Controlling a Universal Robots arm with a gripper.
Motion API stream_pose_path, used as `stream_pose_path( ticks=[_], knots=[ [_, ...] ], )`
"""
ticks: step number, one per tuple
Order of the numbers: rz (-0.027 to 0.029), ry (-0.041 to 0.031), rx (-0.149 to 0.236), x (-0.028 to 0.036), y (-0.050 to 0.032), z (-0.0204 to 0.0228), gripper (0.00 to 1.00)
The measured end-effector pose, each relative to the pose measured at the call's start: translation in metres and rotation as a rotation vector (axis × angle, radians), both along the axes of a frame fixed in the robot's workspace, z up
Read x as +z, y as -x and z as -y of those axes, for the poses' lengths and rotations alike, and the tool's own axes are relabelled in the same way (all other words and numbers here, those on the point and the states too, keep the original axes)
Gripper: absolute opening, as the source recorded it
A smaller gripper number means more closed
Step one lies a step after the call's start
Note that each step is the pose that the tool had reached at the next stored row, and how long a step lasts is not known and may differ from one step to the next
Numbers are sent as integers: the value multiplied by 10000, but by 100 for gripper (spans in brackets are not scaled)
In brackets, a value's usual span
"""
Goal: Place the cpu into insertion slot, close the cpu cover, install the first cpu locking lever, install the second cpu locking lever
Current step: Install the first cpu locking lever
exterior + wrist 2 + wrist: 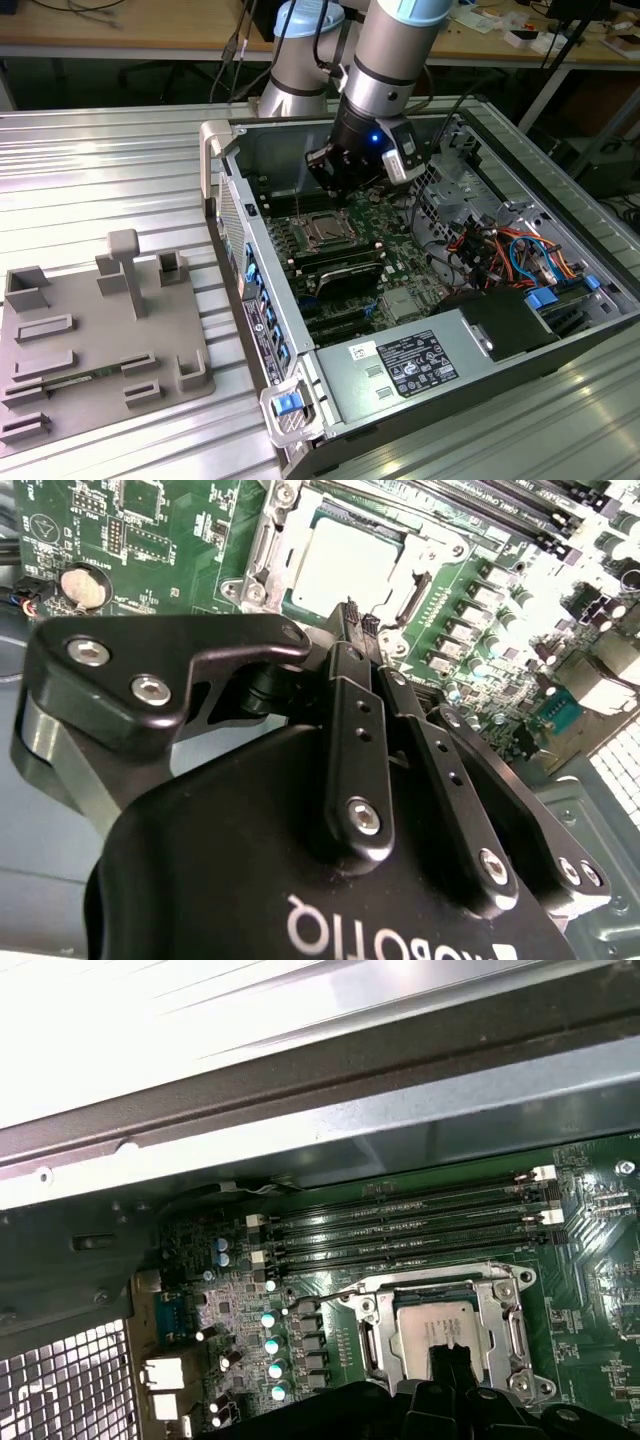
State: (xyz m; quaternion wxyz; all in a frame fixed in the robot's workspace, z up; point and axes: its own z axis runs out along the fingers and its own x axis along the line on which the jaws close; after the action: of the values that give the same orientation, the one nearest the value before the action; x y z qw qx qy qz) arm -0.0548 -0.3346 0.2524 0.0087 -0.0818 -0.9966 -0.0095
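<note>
The cpu (345, 565) lies flat in the insertion slot (262, 555) on the green motherboard (160, 550), its silver top showing. The silver cpu cover (500, 1300) lies down around the cpu (440, 1325), framing it through its cut-out. My gripper (357, 617) hangs just above the socket's edge, fingers pressed together with nothing between them. In the first wrist view my fingertips (450, 1358) overlap the chip's near side. In the exterior view the gripper (330, 195) sits inside the open computer case, right over the socket (325, 230).
Long black memory slots (400, 1225) run beside the socket. The case wall (255, 250) stands close on the exterior view's left; cables (500, 250) and a power supply (420, 360) are on its right. A grey fixture plate (90, 340) lies outside the case.
</note>
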Motion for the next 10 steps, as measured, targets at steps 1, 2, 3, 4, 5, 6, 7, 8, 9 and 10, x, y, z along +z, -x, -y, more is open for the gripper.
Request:
stream_pose_path(
  ticks=[1, 2, 3, 4, 5, 6, 7, 8, 9, 10],
  knots=[
    [-1, 2, 39, 1, 14, 0, 11],
    [-1, 3, 67, 1, 29, 1, 11],
    [-1, 3, 97, 0, 46, 1, 11],
    [-1, 2, 120, 0, 64, 1, 11],
    [-1, 2, 140, -1, 84, 1, 11],
    [-1, 3, 164, -1, 103, 1, 11],
    [-1, 2, 201, -2, 119, 1, 11],
    [0, 1, 255, -4, 130, 1, 11],
    [0, 2, 364, -6, 142, 1, 11],
    [-1, 3, 474, -5, 152, 1, 11]
  ],
)
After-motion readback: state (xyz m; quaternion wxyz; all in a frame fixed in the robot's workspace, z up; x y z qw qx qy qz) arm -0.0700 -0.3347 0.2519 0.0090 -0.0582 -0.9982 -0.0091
